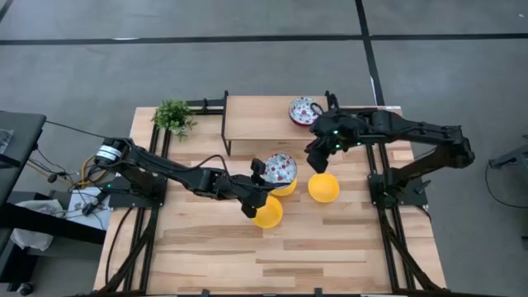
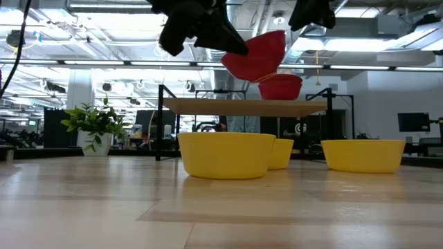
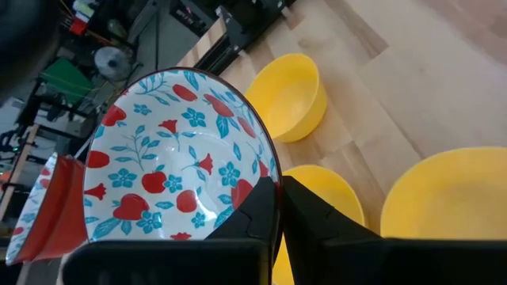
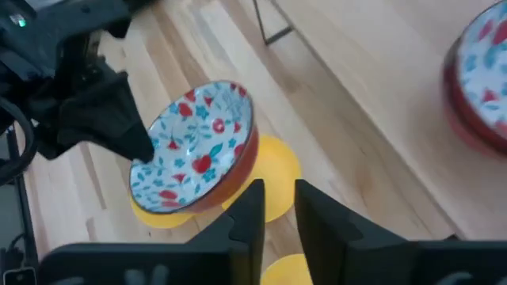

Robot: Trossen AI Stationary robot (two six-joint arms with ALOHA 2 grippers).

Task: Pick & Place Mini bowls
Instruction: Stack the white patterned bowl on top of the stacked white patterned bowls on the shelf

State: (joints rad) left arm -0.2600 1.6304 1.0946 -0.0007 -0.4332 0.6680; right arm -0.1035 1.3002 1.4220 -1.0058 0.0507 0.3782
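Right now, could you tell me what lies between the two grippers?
In the high view, the floral bowl held by the left gripper lies between it and the right gripper.

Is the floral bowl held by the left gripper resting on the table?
No: in the low view the floral bowl hangs tilted in the left gripper, well above the yellow bowls on the table.

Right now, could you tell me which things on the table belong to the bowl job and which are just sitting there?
Job:
- floral bowl held by left gripper
- floral bowl on shelf
- three yellow bowls

Bystanders:
- potted plant
- wooden shelf
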